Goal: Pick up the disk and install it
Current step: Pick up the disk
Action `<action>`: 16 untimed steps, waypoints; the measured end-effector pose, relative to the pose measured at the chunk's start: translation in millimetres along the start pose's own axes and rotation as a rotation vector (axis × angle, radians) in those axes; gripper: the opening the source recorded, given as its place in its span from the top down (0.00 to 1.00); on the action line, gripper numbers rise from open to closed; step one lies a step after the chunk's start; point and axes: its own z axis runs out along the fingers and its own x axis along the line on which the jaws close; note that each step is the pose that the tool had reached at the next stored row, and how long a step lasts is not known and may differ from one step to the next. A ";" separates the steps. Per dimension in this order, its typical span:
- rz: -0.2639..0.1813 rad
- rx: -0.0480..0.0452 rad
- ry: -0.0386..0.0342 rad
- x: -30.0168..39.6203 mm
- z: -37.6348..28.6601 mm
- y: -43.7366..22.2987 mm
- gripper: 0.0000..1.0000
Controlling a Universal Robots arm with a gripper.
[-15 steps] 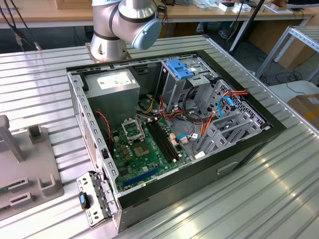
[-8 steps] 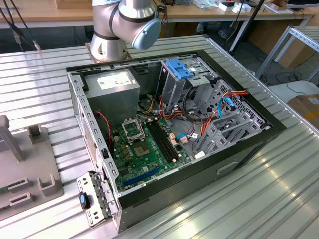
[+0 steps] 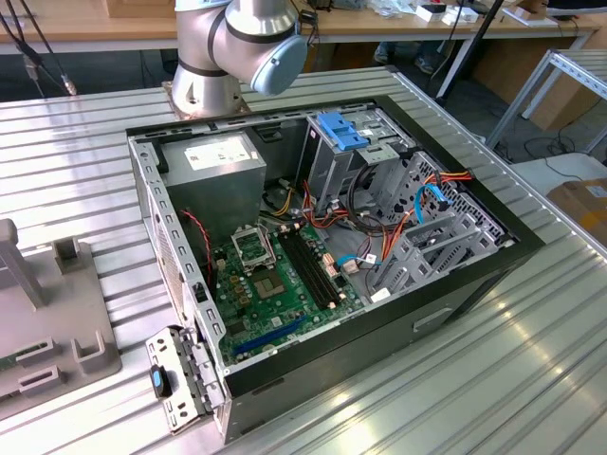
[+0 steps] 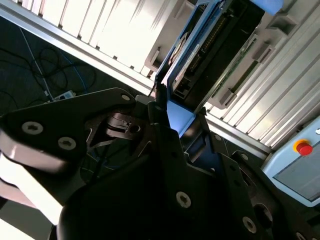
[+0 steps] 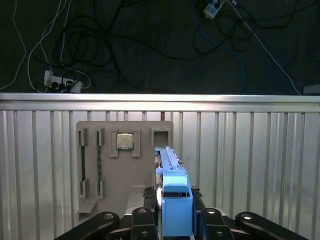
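Note:
In the first wrist view the disk (image 5: pixel 176 205) stands edge-on between my gripper's (image 5: pixel 175 200) dark fingers (image 5: pixel 148 202), its bright blue rail facing the camera. In the second wrist view the disk (image 4: pixel 212 42) shows its dark flat face framed by a blue rail, with the gripper (image 4: pixel 180 112) shut on its near end. It is held over the grey parts holder (image 5: pixel 125 165) on the ribbed metal table. The open computer case (image 3: pixel 474 275) lies on its side in the middle of the exterior view.
Inside the case are a grey cage with a light-blue latch (image 3: pixel 341 128), a grey box with a white label (image 3: pixel 213 156), a green mainboard (image 3: pixel 275 284) and loose cables. The holder (image 3: pixel 57 332) sits at the exterior view's left. A chip (image 5: pixel 125 141) rests in it. The table edge (image 5: pixel 160 98) borders cabled floor.

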 end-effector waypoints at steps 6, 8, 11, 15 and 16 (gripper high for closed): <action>0.000 0.0001 -0.0005 -0.2 -11.1 -0.5 0.63; 0.000 0.0001 -0.0007 -0.4 -20.4 -0.9 0.63; 0.000 0.0000 -0.0007 -0.6 -30.5 -1.4 0.63; 0.000 0.0000 -0.0007 -0.8 -41.1 -1.9 0.63; 0.000 0.0001 -0.0008 -0.9 -44.8 -2.0 0.63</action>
